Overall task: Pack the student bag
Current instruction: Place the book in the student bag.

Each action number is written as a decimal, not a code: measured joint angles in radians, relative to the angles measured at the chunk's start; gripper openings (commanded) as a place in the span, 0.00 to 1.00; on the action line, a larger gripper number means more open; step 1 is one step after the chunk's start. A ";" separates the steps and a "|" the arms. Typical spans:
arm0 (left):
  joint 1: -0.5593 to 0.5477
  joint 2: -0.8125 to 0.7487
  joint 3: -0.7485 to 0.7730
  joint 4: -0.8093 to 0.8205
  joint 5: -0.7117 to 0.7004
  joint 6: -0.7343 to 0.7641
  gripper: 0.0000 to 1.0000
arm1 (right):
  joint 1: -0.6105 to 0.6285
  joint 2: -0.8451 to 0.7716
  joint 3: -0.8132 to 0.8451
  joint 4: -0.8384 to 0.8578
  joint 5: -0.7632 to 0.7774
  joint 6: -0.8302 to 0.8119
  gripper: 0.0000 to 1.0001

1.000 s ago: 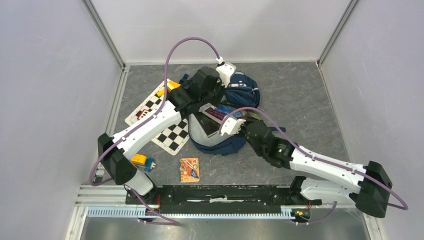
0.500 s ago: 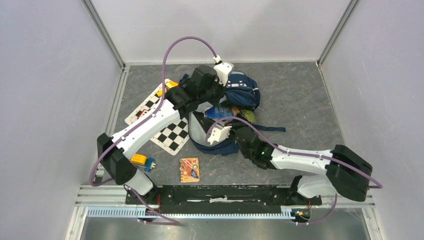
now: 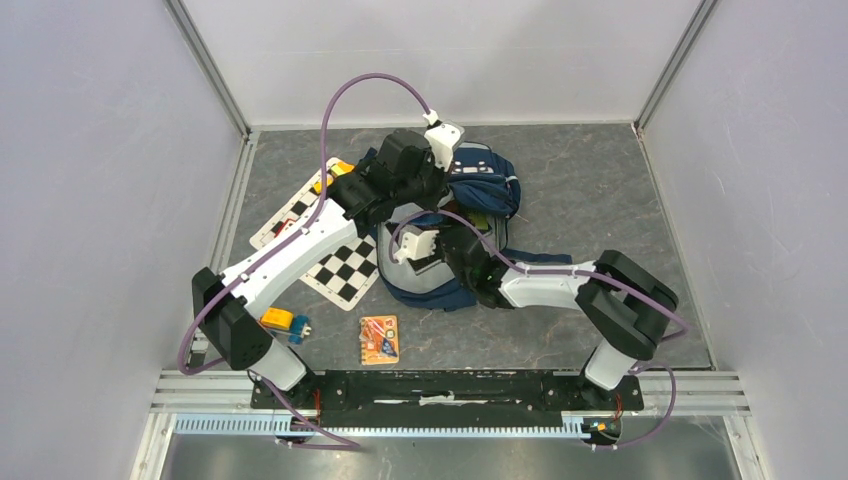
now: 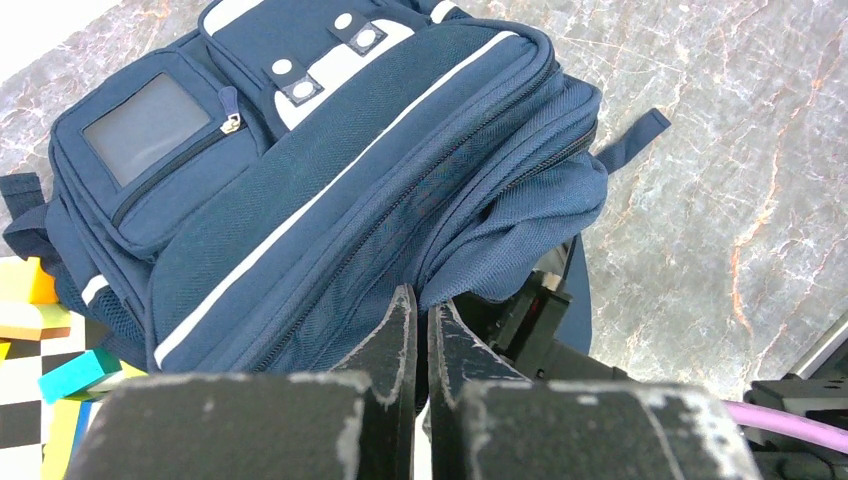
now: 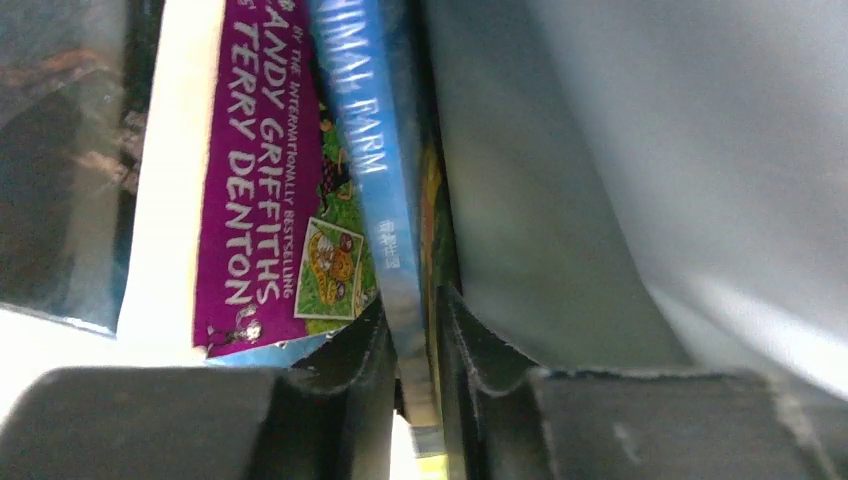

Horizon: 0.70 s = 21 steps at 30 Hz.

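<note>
Left wrist view: we log the student bag (image 4: 330,190) lying on the table (image 4: 720,150), its upper fabric edge pinched between the tips of our clenched left claw (image 4: 420,310). Our right claw (image 5: 410,322), inside the bag's opening, opens around a blue book (image 5: 365,150) beside a purple book (image 5: 250,190).

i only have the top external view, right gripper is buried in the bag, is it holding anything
observer: no, the right wrist view shows the right gripper opening around a blue-spined book.
operator: anything else in there
observer: a purple book sits right against it, its cover reading Terry Denton.
operator: and the left gripper
observer: the left wrist view shows the left gripper pinching the student bag at the edge of its opening.
</note>
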 measured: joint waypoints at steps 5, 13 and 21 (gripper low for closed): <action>0.010 0.000 -0.004 0.008 0.015 -0.012 0.02 | -0.011 0.026 0.026 0.020 -0.012 0.043 0.86; 0.027 0.000 -0.010 0.015 0.034 -0.039 0.02 | 0.016 -0.131 -0.099 0.021 -0.059 0.132 0.98; 0.031 0.000 -0.011 0.016 0.038 -0.045 0.02 | 0.071 -0.423 -0.187 -0.080 -0.186 0.333 0.98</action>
